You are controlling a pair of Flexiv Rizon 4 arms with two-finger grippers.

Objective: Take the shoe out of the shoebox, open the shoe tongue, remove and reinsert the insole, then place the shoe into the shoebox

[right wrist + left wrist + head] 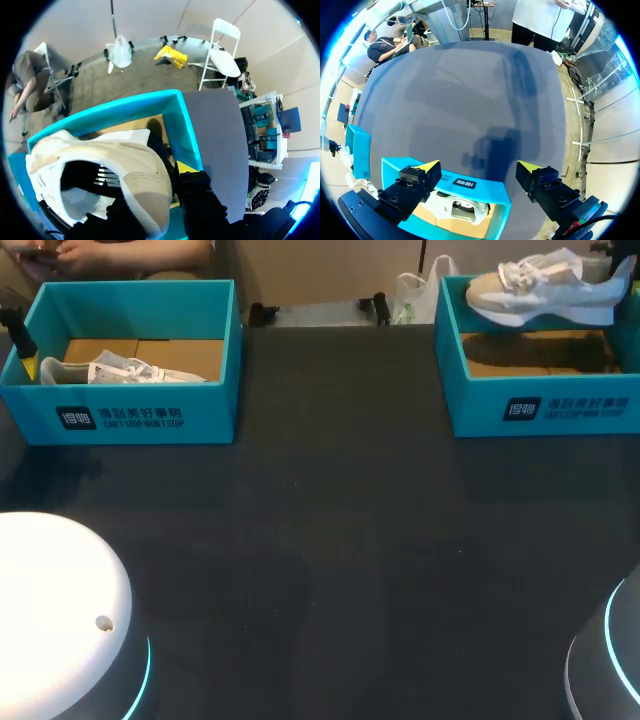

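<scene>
A white and beige shoe [540,285] hangs above the right blue shoebox [545,408], toe toward the table's middle. My right gripper [627,272] holds it at the heel. In the right wrist view the gripper [162,182] is shut on the shoe's heel collar [145,185]; one yellow fingertip [186,167] shows outside the heel, the other is hidden by the shoe. The box [175,117] lies under the shoe. My left gripper [479,167] stands open over the near wall of the left blue shoebox [485,192], nothing between its fingers. It shows as a dark shape [18,340] at that box's left end.
The left shoebox [130,415] holds another white shoe [125,372], also seen under my left gripper [462,207]. Both boxes stand at the table's far side. The dark table top [340,540] stretches between and in front of them. My arm bases fill the near corners.
</scene>
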